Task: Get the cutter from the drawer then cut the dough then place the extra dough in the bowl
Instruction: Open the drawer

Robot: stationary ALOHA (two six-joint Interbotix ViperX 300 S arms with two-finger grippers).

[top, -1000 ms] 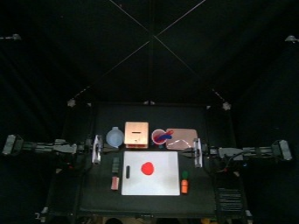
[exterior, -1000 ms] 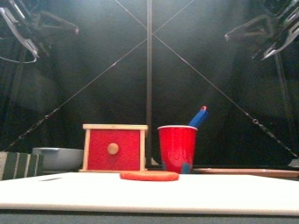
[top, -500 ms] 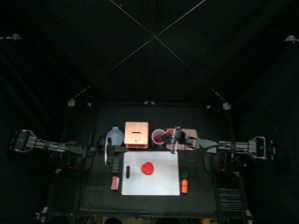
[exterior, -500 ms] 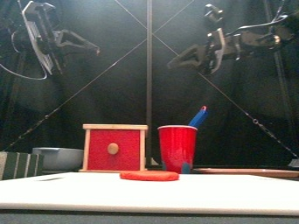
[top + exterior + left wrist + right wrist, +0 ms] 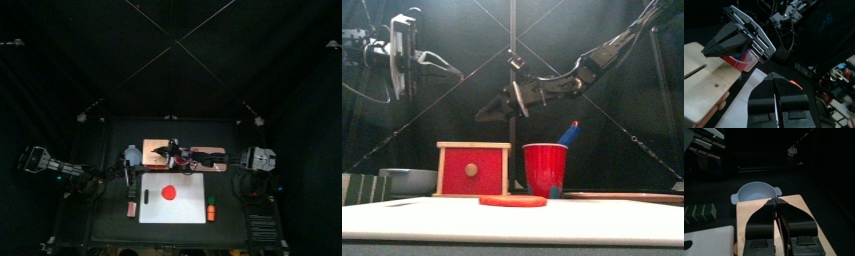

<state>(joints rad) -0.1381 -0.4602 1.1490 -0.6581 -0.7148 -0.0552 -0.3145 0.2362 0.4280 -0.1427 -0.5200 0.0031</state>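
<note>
Wooden box [image 5: 751, 220] with its red drawer front [image 5: 472, 170] flush and facing forward. The drawer reads as closed, so the cutter, not in view, is presumably inside. Right gripper [image 5: 775, 202] hangs high over the box top, jaws pressed together, aimed toward the blue-grey bowl [image 5: 756, 193] just beside the box, probably staged to drop to the drawer front. Left gripper [image 5: 773, 76], jaws also together, is held high off the box's bowl side, clear of the work. Red dough [image 5: 513, 200] lies uncut on the white cutting board [image 5: 174, 205] in front of the box, well below both grippers.
</note>
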